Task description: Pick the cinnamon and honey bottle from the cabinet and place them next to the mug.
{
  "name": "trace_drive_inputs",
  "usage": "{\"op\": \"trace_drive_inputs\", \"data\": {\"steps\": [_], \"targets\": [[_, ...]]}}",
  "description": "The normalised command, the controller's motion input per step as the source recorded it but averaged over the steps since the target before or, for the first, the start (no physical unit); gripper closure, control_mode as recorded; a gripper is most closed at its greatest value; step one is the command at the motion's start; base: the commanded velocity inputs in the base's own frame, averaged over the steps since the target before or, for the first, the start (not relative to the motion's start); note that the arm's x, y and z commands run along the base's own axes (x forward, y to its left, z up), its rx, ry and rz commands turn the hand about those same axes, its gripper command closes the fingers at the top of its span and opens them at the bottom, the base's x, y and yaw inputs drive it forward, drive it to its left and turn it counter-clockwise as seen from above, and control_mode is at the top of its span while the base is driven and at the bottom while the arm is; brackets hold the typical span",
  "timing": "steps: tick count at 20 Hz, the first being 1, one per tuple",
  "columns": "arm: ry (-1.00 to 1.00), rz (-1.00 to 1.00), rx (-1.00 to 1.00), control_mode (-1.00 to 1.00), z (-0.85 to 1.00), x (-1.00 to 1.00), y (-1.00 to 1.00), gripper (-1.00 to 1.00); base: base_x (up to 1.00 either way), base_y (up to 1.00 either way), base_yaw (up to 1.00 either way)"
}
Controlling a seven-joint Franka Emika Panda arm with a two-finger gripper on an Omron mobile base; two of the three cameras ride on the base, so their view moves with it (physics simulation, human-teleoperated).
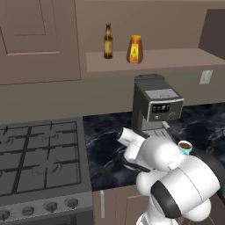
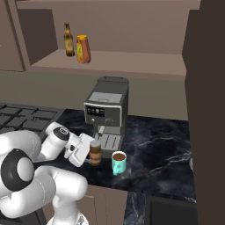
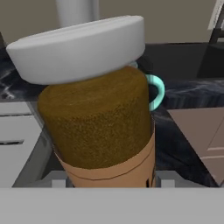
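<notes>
The cinnamon (image 2: 95, 152), a small brown jar with a pale lid, stands upright just left of the teal mug (image 2: 118, 161) on the black marble counter. My gripper (image 2: 89, 154) is shut on it from the left. In the hand view the cinnamon (image 3: 98, 127) sits between my fingertips (image 3: 54, 179), with the mug's handle (image 3: 155, 89) showing behind it. Whether the jar rests on the counter I cannot tell. The honey bottle (image 1: 135, 49) stands on the cabinet's shelf ledge (image 1: 176, 61). From the left, the mug (image 1: 185, 147) peeks over my arm.
A slender dark bottle (image 1: 108, 41) stands left of the honey bottle on the shelf. A grey coffee machine (image 2: 107, 112) rises right behind the jar and mug. The gas stove (image 1: 39, 154) lies to the left. Open counter (image 2: 162, 154) stretches right of the mug.
</notes>
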Motion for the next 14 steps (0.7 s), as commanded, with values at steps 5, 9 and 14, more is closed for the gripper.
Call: {"op": "trace_drive_inputs", "data": {"steps": [5,9,14], "targets": [[0.0,0.0,0.0,-1.0,0.0,-0.17,-0.2,1.0,0.0,0.0,0.0],[0.0,0.0,0.0,-1.0,0.0,-0.1,-0.17,1.0,0.0,0.0,0.0],[0.0,0.0,0.0,-1.0,-0.01,-0.04,-0.21,1.0,0.0,0.0,0.0]]}}
